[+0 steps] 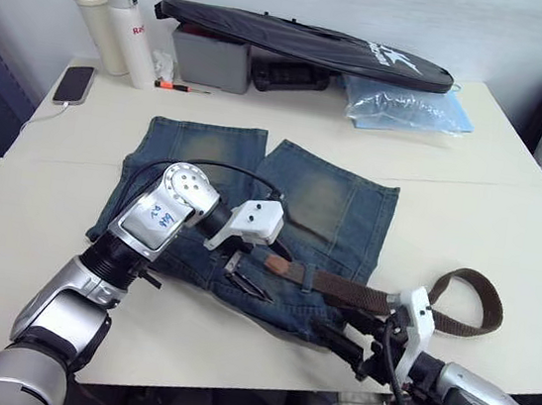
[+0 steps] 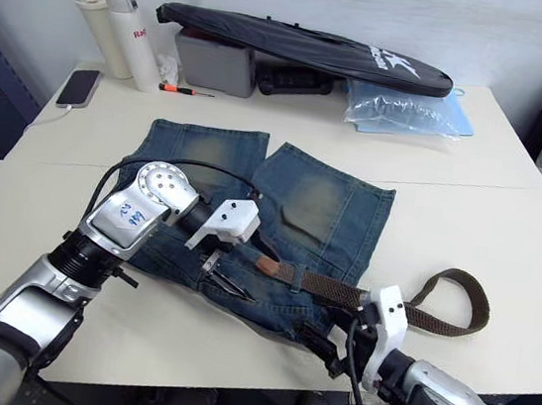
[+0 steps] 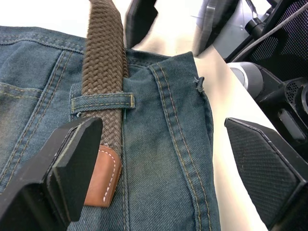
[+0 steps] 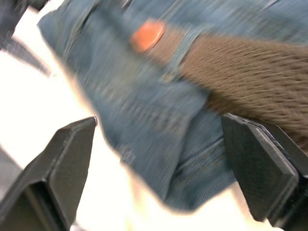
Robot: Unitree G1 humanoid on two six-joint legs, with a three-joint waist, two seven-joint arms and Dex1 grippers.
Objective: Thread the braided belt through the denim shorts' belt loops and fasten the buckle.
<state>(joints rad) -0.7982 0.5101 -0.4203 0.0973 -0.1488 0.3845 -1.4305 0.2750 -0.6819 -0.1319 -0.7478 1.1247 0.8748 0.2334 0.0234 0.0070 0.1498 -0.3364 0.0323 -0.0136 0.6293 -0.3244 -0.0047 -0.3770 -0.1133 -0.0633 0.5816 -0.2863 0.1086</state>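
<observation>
Denim shorts lie flat on the white bench, legs pointing away from the robot and the waistband along the near edge. Starting on the left, the left gripper hangs right over the waistband with its jaws spread wide, nothing between them. In its wrist view the braided belt has its tan leather tip poked through one belt loop, so the tip sits just past that loop and beside one finger. Moving right, the belt runs along the waistband toward the shorts' right edge, then curls off onto the bare bench in a big loose loop. I can't pick out the buckle anywhere. The right gripper sits at the shorts' near right corner, jaws also spread and empty, with the belt just above them in its wrist view. So I'd say threading is early, one loop visibly done and the rest to go. Next move probably calls for the right jaws to close at the shorts' near right corner and straighten it, while the left stays open, so the shorts don't bunch up.
</observation>
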